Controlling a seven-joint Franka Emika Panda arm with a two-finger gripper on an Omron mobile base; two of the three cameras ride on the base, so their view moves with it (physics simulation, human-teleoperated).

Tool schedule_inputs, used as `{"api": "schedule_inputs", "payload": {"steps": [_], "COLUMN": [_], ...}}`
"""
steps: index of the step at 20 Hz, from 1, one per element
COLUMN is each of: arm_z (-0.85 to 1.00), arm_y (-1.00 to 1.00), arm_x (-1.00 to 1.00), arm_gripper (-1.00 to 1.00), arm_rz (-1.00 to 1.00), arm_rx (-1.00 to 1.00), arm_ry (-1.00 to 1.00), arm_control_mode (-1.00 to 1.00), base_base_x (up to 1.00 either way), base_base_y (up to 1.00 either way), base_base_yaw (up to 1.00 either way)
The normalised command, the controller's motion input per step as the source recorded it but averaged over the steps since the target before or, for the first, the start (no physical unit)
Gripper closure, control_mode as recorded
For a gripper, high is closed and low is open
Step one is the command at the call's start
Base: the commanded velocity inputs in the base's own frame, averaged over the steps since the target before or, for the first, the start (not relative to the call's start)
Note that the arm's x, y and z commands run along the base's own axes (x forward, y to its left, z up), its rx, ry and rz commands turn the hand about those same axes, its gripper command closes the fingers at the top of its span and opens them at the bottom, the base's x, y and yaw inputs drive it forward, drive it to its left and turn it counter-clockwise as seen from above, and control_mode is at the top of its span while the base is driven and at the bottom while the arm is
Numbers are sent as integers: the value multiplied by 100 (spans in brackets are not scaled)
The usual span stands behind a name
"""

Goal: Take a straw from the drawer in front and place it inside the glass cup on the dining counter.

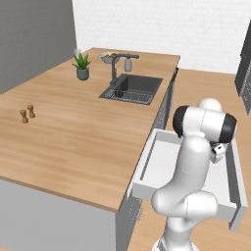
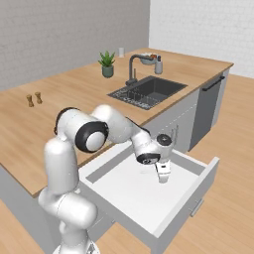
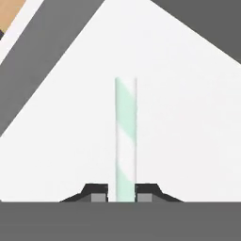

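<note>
My gripper (image 3: 125, 195) is closed narrow around the straw (image 3: 125, 136), a thin pale stick with mint-green diagonal stripes; in the hand view the fingertips sit either side of its lower end, with a gap at the left one, and the rest of the straw runs across my line of sight, up the picture. Its long axis is therefore square across the gripper's pointing direction, free end pointing outward over the white floor of the drawer (image 2: 206, 171). In the right base view my gripper (image 2: 163, 174) hangs low inside the open drawer, pointing down, so I judge the straw lies flat, along the drawer floor. The drawer is pulled out from the side of the counter (image 1: 73, 137). The glass cup (image 1: 77, 52) looks to be the small clear object at the far edge of the counter, just behind the potted plant (image 1: 82, 67) and well apart from me, up and beyond the sink (image 1: 131, 88); it is too small to be certain. Judgement: grasp step nearly done, lift and carry pending. The coming move turns on raising the straw clear of the drawer wall, then bringing its free end down over the cup mouth.
</note>
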Motion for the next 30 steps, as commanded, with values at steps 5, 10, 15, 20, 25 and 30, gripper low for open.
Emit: {"api": "schedule_inputs", "payload": {"steps": [5,10,15,20,25,30], "arm_z": [100,100,100,100,100,100], "arm_y": [0,0,0,2,7,10], "arm_x": [-45,-40,-40,-37,-15,0], "arm_gripper": [100,100,100,100,100,100], "arm_rz": [0,0,0,0,-1,0], "arm_rx": [-11,-15,-19,-16,-4,0], "arm_ry": [-43,-37,-26,-6,12,30], "arm_control_mode": [-100,-100,-100,-100,-100,-100], "base_base_x": [0,0,0,0,0,0], "base_base_y": [0,0,0,0,0,0], "base_base_yaw": [0,0,0,0,0,0]}}
